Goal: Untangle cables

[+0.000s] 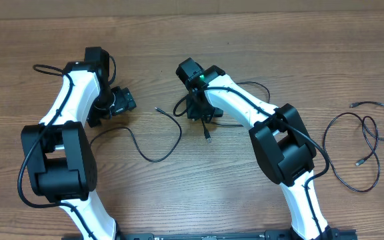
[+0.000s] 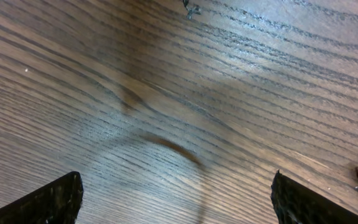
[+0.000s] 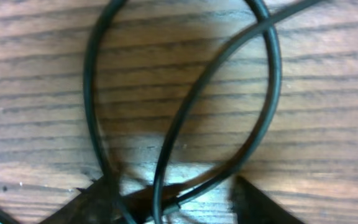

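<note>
Left gripper (image 2: pixel 176 190) spread wide above table (image 2: pixel 241 81), right gripper (image 3: pixel 173 186) parted astride looped cables (image 3: pixel 87 93)

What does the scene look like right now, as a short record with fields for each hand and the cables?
left hand: open, nothing between its fingers, over bare table
right hand: fingers apart, low over a cable loop, strands passing between them
centre cable: loose curve lying between the two arms
right cable: looped over itself, apart from both hands
</note>
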Controlling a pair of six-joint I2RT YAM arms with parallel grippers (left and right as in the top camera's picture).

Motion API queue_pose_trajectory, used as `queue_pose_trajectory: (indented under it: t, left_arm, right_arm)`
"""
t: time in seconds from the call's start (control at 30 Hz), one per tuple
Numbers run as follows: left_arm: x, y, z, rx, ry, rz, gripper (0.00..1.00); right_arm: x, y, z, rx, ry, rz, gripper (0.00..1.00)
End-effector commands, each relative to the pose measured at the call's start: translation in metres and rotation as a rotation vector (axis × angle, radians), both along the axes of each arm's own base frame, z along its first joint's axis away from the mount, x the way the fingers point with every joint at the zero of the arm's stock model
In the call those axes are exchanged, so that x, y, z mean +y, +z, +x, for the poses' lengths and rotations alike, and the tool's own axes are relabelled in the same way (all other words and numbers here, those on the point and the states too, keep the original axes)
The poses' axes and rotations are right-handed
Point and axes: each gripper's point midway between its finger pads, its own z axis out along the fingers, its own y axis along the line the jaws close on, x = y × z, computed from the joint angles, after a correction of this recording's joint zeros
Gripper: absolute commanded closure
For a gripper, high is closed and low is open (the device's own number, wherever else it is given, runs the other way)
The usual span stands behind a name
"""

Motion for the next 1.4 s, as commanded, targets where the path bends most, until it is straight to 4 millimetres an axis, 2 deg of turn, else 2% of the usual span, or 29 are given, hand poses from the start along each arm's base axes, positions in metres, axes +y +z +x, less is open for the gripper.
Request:
queue_pose_trajectory:
  t: [0.0, 0.1, 0.13, 0.17, 0.2, 0.27, 0.5, 0.63, 0.73, 0.8, 0.93, 0.97, 1.07, 1.17, 1.23, 1.37]
  left_arm:
    - [0.002, 0.001, 0.004, -0.01, -0.005, 0.014, 0.03]
    - [0.002, 0.001, 0.005, -0.012, -0.005, 0.014, 0.03]
    - [0.002, 0.001, 0.005, -0.013, -0.005, 0.014, 0.03]
    - [0.002, 0.001, 0.005, -0.013, -0.005, 0.014, 0.03]
    - [0.002, 0.001, 0.005, -0.013, -0.005, 0.014, 0.03]
    - [0.002, 0.001, 0.005, -0.013, -0.005, 0.014, 0.03]
    - [0.002, 0.002, 0.006, -0.016, -0.005, 0.014, 0.03]
    - [0.002, 0.002, 0.007, -0.02, -0.005, 0.014, 0.02]
    - [0.002, 0.002, 0.007, -0.02, -0.005, 0.014, 0.02]
    - [0.002, 0.002, 0.007, -0.021, -0.005, 0.014, 0.03]
    - [0.002, 0.002, 0.007, -0.021, -0.005, 0.014, 0.03]
    - [0.002, 0.002, 0.007, -0.021, -0.005, 0.014, 0.03]
    - [0.002, 0.002, 0.007, -0.021, -0.005, 0.014, 0.03]
    - [0.002, 0.002, 0.007, -0.021, -0.005, 0.014, 0.03]
    - [0.002, 0.002, 0.007, -0.021, -0.006, 0.014, 0.03]
    - [0.002, 0.002, 0.007, -0.021, -0.006, 0.014, 0.03]
  right_arm:
    - [-0.008, -0.01, 0.001, 0.013, -0.015, -0.03, 0.52]
    - [-0.008, -0.01, 0.0, 0.014, -0.011, -0.032, 0.66]
    - [-0.008, -0.01, 0.0, 0.014, -0.011, -0.031, 0.75]
    - [-0.008, -0.01, 0.0, 0.014, -0.011, -0.031, 0.89]
    - [-0.008, -0.01, 0.001, 0.014, -0.01, -0.031, 0.96]
    - [-0.009, -0.005, 0.0, 0.017, 0.018, -0.037, 0.96]
    - [-0.011, 0.07, 0.015, -0.066, 0.153, 0.0, 0.96]
    - [-0.021, 0.109, 0.022, -0.123, 0.152, 0.015, 0.96]
    - [-0.042, 0.129, 0.027, -0.152, 0.112, 0.008, 0.96]
    - [-0.068, 0.137, 0.035, -0.167, 0.061, -0.029, 0.96]
    - [-0.111, 0.139, 0.044, -0.165, -0.021, -0.097, 0.96]
    - [-0.134, 0.139, 0.049, -0.163, -0.067, -0.122, 0.96]
    - [-0.166, 0.14, 0.058, -0.162, -0.142, -0.128, 0.96]
    - [-0.181, 0.141, 0.058, -0.133, -0.189, -0.06, 0.96]
    - [-0.193, 0.152, 0.06, -0.14, -0.217, -0.017, 0.96]
    - [-0.239, 0.186, 0.074, -0.241, -0.313, -0.017, 0.96]
